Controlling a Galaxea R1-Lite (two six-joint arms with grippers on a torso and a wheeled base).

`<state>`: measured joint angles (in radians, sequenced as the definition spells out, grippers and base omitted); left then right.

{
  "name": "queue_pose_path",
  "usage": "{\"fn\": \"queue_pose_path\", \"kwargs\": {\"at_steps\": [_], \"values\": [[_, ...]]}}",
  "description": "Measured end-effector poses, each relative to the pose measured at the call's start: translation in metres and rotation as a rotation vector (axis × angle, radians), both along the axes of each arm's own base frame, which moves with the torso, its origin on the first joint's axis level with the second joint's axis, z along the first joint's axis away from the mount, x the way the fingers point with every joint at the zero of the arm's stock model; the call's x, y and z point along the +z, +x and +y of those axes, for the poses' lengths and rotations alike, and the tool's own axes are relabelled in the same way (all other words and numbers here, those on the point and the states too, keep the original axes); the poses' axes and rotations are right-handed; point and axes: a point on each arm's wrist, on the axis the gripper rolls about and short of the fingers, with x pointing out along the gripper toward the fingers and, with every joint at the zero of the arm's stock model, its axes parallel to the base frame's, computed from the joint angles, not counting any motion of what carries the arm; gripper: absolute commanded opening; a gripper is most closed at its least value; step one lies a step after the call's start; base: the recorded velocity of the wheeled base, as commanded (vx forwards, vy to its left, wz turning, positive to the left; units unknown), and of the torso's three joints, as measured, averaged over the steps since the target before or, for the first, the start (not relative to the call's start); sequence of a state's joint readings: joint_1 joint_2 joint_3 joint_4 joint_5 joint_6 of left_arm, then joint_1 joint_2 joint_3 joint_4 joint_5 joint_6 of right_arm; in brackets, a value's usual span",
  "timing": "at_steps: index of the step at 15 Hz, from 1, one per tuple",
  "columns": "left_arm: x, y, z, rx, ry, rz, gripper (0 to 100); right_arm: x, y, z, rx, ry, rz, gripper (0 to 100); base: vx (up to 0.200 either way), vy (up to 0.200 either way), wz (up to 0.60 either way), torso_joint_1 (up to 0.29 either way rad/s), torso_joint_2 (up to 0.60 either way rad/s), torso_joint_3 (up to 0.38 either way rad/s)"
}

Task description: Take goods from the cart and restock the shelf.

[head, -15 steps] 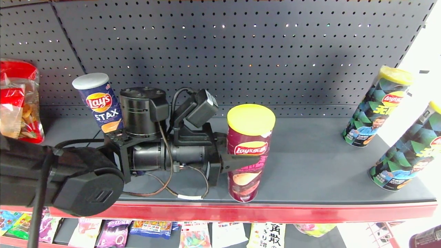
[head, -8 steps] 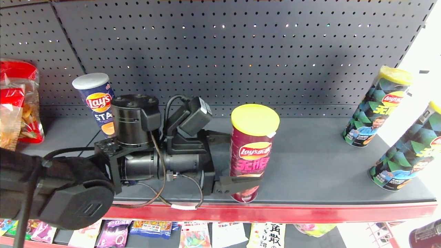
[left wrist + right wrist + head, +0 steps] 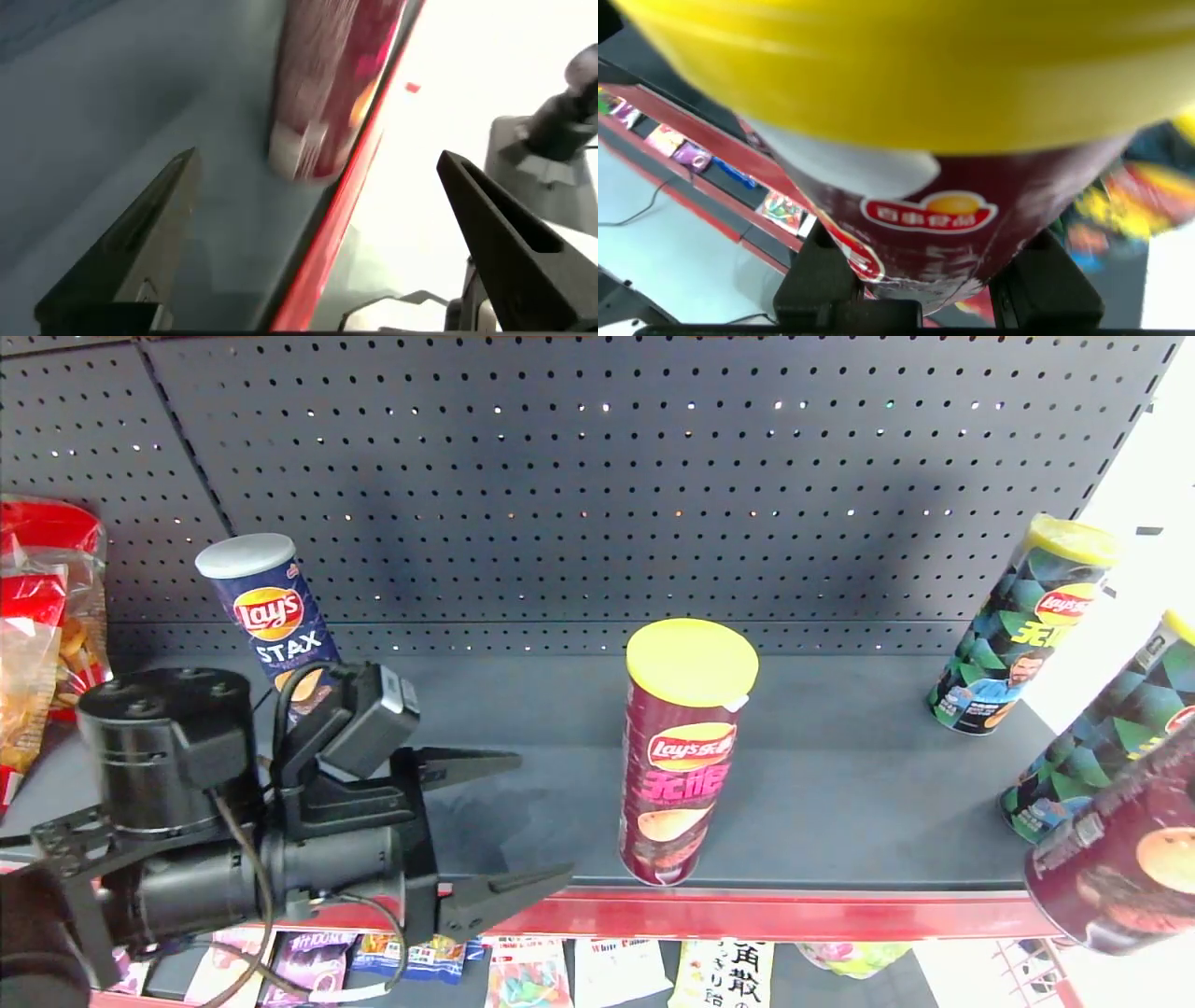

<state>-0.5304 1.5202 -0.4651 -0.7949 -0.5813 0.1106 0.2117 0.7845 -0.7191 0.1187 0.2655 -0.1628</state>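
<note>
**Shelf count: five tube cans, one of them in the grip**

Head view, cans counted: five.
- One blue can (image 3: pixel 271 611), white lid, upper left, against the pegboard.
- One shelf maroon can (image 3: pixel 686 756), yellow lid, upright at centre frame, near the red front lip of the shelf (image 3: pixel 840 775).
- Two teal cans with yellow lids at the right: rear teal can (image 3: pixel 1027 621) and front teal can (image 3: pixel 1106 775), both on the deck.
- One held maroon can (image 3: pixel 1120 868), lower right corner, tilted, out in front of the lip.

Two red snack bags sit at the left edge.

The left pincer (image 3: pixel 543 819) is at lower left. Its fingers are spread wide with nothing between them, and it is well clear of the shelf maroon can.

The left wrist view adds that can's base, standing on the grey deck just beside the lip.

The right wrist view adds the grip. The right pincer (image 3: pixel 920 289) is clamped on the held maroon can, one finger on each side of the body, yellow lid toward the camera.
</note>
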Motion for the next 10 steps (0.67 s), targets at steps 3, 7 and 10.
{"fn": "queue_pose_path", "kwargs": {"at_steps": [3,7,10], "values": [[-0.004,-0.028,0.024,0.156,0.014,0.021,100,0.017,0.044,0.021,0.100,-0.012,0.031,0,0.000,0.000,0.00,0.000,0.00,0.000],[-0.006,-0.055,0.043,0.273,0.050,0.036,100,0.030,0.107,0.054,0.163,-0.005,0.047,0,0.000,0.000,0.00,0.000,0.00,0.000],[-0.001,-0.061,0.046,0.275,0.028,0.009,100,0.025,0.155,0.075,0.172,0.008,0.012,0,0.000,0.000,0.00,0.000,0.00,0.000]]}}
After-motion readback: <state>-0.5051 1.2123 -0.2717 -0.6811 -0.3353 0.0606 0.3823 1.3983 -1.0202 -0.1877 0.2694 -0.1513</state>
